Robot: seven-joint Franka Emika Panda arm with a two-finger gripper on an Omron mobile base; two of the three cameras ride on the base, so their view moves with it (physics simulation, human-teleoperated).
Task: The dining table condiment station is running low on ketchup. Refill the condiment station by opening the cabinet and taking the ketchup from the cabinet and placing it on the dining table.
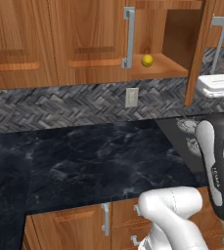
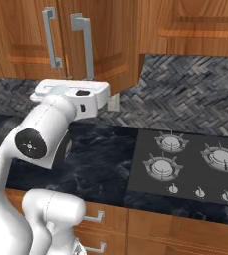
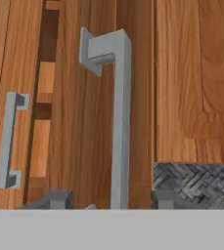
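Observation:
The cabinet [image 1: 84,34] is warm brown wood, and its right door [image 2: 113,40] stands swung partly open. That door's long silver bar handle [image 3: 121,122] runs upright between my fingertips [image 3: 59,199], with a gap on each side. My gripper [image 3: 112,201] is open around the handle, not clamping it. The white hand [image 2: 73,93] hovers just below and in front of the open door. Inside, on the bare shelf [image 1: 167,66], sits a small yellow round thing [image 1: 146,60]. The ketchup and the dining table are out of view.
Under the cabinet runs a black marble counter [image 1: 94,161] with a gas hob [image 2: 185,164] at its right. A wall socket [image 1: 131,97] sits in the grey herringbone backsplash. Base cabinets with short handles [image 1: 105,219] lie below the counter edge.

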